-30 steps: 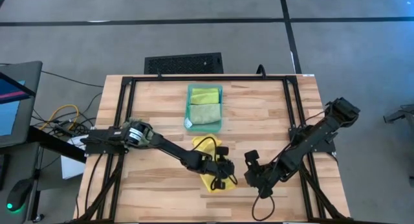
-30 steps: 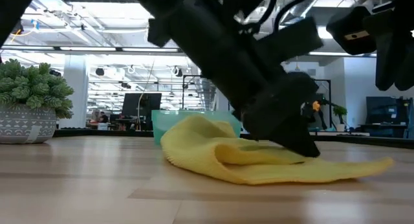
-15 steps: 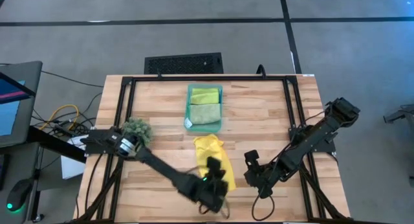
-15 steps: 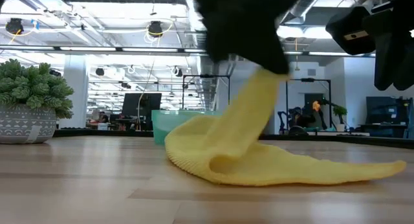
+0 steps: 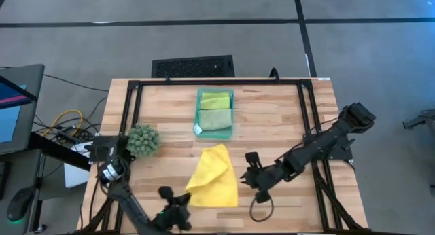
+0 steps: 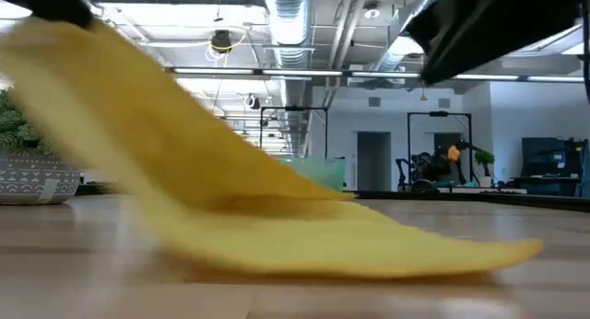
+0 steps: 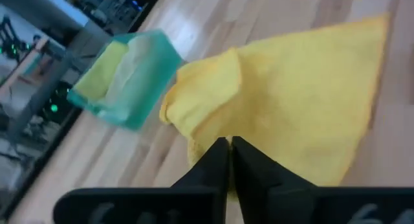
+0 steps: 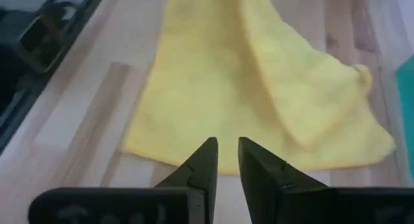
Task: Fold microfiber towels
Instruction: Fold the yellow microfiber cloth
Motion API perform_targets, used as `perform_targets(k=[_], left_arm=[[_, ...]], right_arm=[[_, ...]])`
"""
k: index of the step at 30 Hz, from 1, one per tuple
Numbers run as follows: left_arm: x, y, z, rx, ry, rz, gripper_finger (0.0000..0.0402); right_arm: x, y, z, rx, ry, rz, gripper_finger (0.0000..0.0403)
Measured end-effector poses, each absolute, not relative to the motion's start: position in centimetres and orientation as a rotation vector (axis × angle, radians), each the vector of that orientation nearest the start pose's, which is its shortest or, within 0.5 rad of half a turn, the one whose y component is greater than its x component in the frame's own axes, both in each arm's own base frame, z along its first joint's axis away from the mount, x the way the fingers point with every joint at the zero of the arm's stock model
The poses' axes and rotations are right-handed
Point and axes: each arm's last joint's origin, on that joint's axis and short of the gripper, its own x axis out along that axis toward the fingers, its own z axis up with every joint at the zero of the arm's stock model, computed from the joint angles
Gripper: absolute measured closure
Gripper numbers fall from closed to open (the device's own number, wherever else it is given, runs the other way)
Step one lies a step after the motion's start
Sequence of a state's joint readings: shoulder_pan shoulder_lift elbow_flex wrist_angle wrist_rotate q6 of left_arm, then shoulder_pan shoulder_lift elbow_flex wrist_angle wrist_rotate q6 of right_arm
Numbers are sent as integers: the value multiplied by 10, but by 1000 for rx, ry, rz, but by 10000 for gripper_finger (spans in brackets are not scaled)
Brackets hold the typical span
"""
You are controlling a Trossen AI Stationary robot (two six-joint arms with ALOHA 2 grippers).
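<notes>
Yellow towel (image 5: pixel 212 181): lies partly spread on the wooden table (image 5: pixel 272 130), in front of the tray; one corner is lifted toward the table's front left, so it can be pulled open before folding.
Left gripper (image 5: pixel 178 209): at the front edge of the table, fingers pressed together on the towel's near corner, holding that corner up and taut.
Right gripper (image 5: pixel 247 175): just beside the towel's right edge, not touching it; fingers a little apart, empty, seemingly placed to take or pin that side.
Teal tray (image 5: pixel 232 114): at the table's middle back, holding a lime green towel (image 5: pixel 214 99) and a pale sage green towel (image 5: pixel 215 119), both already folded and put aside.
Green spiky clump (image 5: pixel 143 139): left of the towel, well apart from it.
</notes>
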State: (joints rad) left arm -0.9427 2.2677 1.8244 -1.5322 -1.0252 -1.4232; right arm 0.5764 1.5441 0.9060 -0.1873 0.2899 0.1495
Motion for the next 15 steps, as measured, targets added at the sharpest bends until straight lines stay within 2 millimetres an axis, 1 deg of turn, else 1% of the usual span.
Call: perform_targets(k=[3,7,9,11,13,15], left_arm=[[242,-318,177,261,694,695,367],[234,-317,167,199,795,741,317],[234,-315,165,144,883,784,292],[237,-312,165,107,924,811,274],[243,-308,168,110,880,810,262],[253,-305,171,141,763,782,258]], right_arm=[[274,159,191,-207,773,202,317],[287,158,160,-251,832,240,317],[296,160,145,-262,839,280,317],[303,160,130,-277,850,302,317],[312,160,121,-276,849,298,317],[322,158,116,-259,856,278,317]])
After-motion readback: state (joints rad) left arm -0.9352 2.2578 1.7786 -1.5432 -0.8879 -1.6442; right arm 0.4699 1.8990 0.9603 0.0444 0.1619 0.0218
